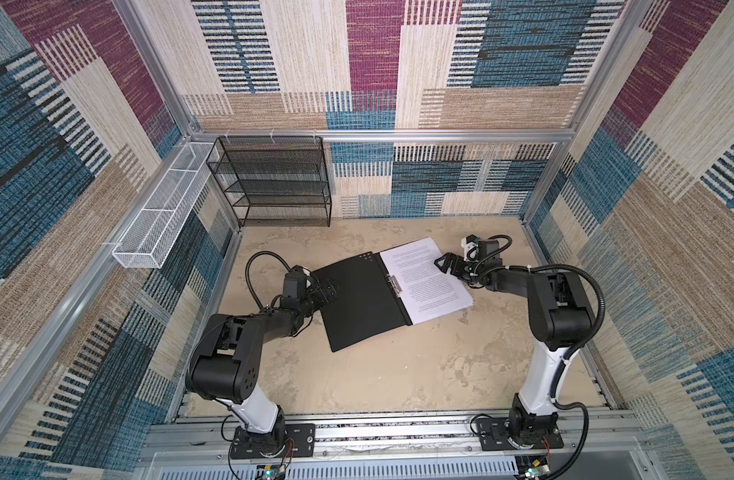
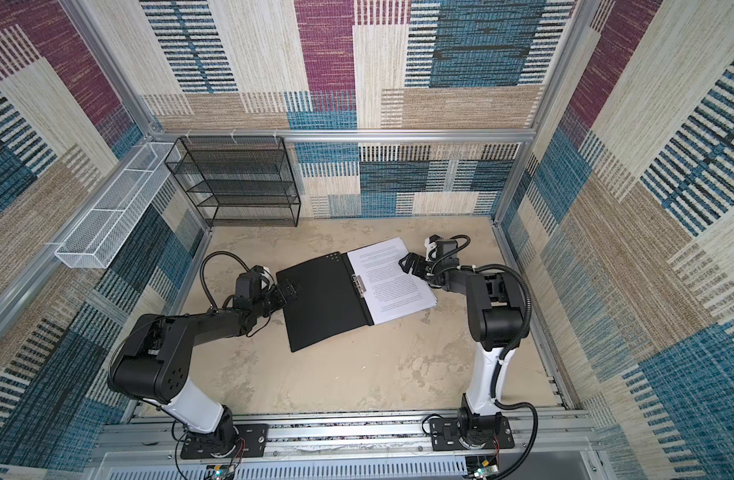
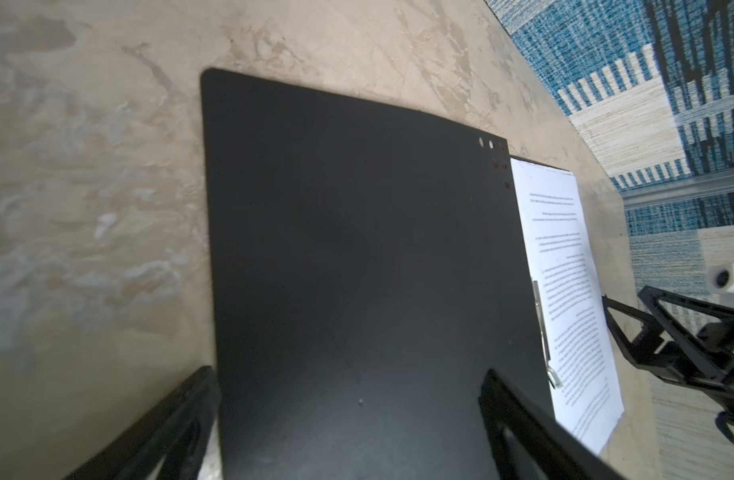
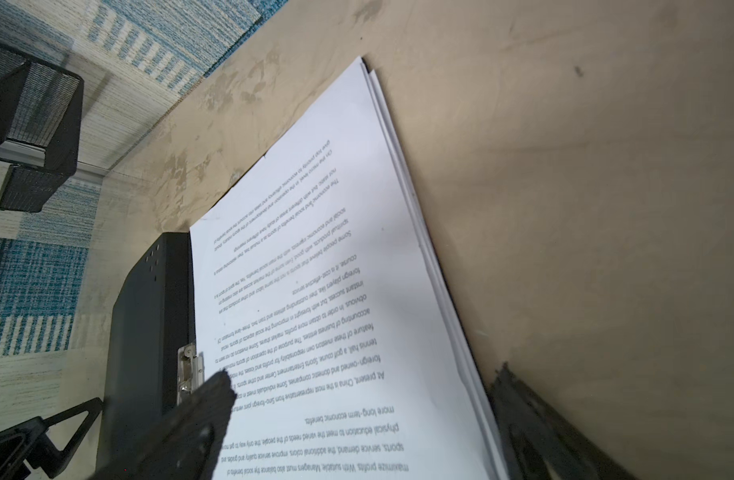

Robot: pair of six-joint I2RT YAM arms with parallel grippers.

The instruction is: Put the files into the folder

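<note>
Files (image 1: 427,278) and folder (image 1: 357,303) sit together in the middle of both top views, so we read the scene from the left side of the frame. Left of centre, the left gripper (image 1: 330,291) is at the outer edge of the black cover. Its fingers (image 3: 523,415) are spread wide, and in the left wrist view the edge of the cover lies between them; we cannot tell whether they touch it. The cover is open over the table (image 1: 398,374), and the metal clip (image 1: 394,284) runs along the spine at centre. Right of the spine, the white sheets rest on the other half of the folder, a little fanned at their outer edge. Right of centre, the right gripper (image 1: 442,262) hovers over that edge, its fingers also spread and holding nothing. We judge that the step in hand is to shut the cover over the sheets. To do it well, we should first square the fanned edge and grasp the cover near its free edge. Then we swing it in an arc about the spine and keep the right gripper out of its way.
</note>
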